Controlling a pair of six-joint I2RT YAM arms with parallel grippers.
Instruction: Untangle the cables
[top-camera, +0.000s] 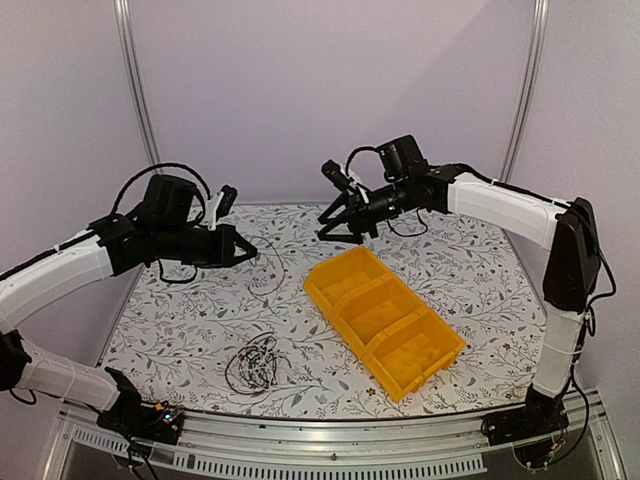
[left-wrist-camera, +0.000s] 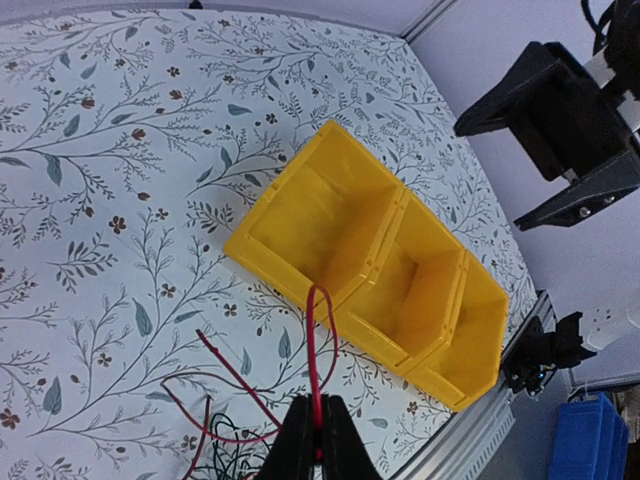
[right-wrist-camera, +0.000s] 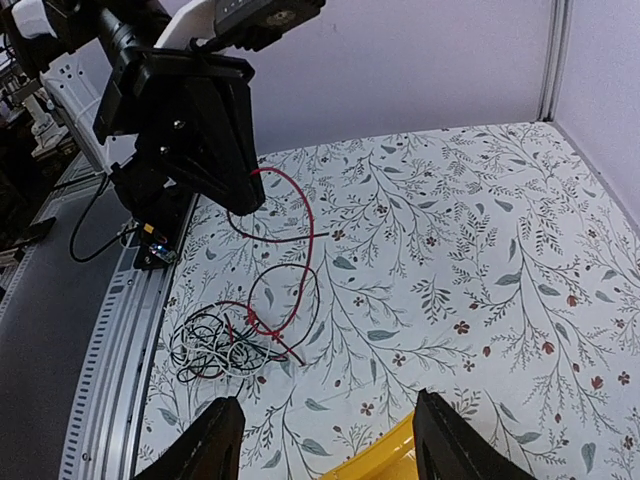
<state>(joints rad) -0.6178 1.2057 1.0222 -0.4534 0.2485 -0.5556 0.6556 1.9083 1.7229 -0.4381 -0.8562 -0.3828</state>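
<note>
**A:** From above, what lies around the cables?

**B:** The heap (top-camera: 252, 362) of dark and white loops lies on the flowered table (top-camera: 480, 265), near the front rail (top-camera: 330, 440). A yellow three-part bin (top-camera: 385, 320) sits to its right, and the two do not touch. The left gripper (top-camera: 250, 250) hangs over the table behind the heap. The right gripper (top-camera: 340, 238) hangs near the bin's far end.

**A:** Can you read the jaws there?

**B:** Not the left one's; they are too small. A thin strand drops from it, barely visible.

**A:** And the left wrist view?

**B:** Its fingers (left-wrist-camera: 297, 448) are pressed together on a red cable (left-wrist-camera: 322, 340), which rises in a narrow loop in front of the bin (left-wrist-camera: 290, 195). More red and dark strands run off the bottom edge, so the heap is cut off. The right gripper (left-wrist-camera: 490, 178) shows at top right with its jaws spread. A blue box (left-wrist-camera: 585, 440) sits beyond the table's edge and appears in no other view.

**A:** The right wrist view?

**B:** Its own fingers (right-wrist-camera: 205, 445) stand wide apart with nothing between them. Only a corner of the bin (right-wrist-camera: 385, 455) shows below. This view gives the whole run: the red cable (right-wrist-camera: 300, 230) arcs from the left gripper (right-wrist-camera: 248, 205) through the air, clear of the heap (right-wrist-camera: 215, 345), which lies beside the rail (right-wrist-camera: 110, 350). A dark strand also leaves those fingertips.
</note>
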